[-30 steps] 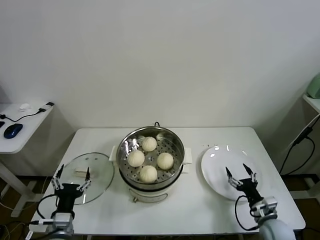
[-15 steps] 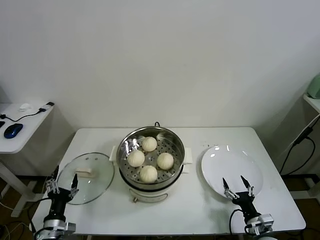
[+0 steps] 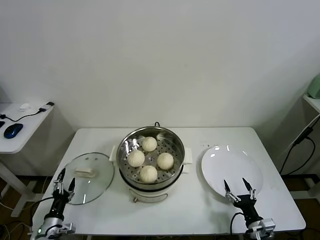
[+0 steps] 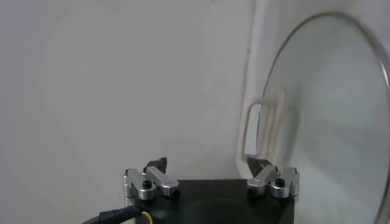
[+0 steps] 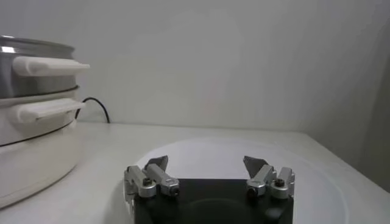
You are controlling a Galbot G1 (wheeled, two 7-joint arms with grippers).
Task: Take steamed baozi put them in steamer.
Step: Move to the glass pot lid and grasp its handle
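The steamer [image 3: 150, 157], a shiny steel pot on a white base, stands mid-table. Several cream-white steamed baozi [image 3: 149, 144] lie on its perforated tray. My left gripper [image 3: 66, 179] hovers open and empty at the table's front left, beside the near rim of the glass lid [image 3: 95, 180]. In the left wrist view the left gripper [image 4: 207, 164] faces the lid [image 4: 329, 122] and its white handle [image 4: 262, 128]. My right gripper [image 3: 235, 184] is open and empty over the near edge of the white plate [image 3: 232, 167]. The right wrist view shows the right gripper [image 5: 206, 161], the bare plate [image 5: 231, 149] and the steamer [image 5: 30, 67].
A side desk [image 3: 27, 127] with a blue mouse [image 3: 12, 130] and a cable stands off the table's left. A black cord [image 3: 156, 123] runs behind the steamer. A shelf with a green thing [image 3: 314, 86] and a dangling cable is at the far right.
The left gripper has come down and turned beside the lid's rim; the right gripper has shifted only a little at the plate's near edge. Both stayed open. The baozi have not moved.
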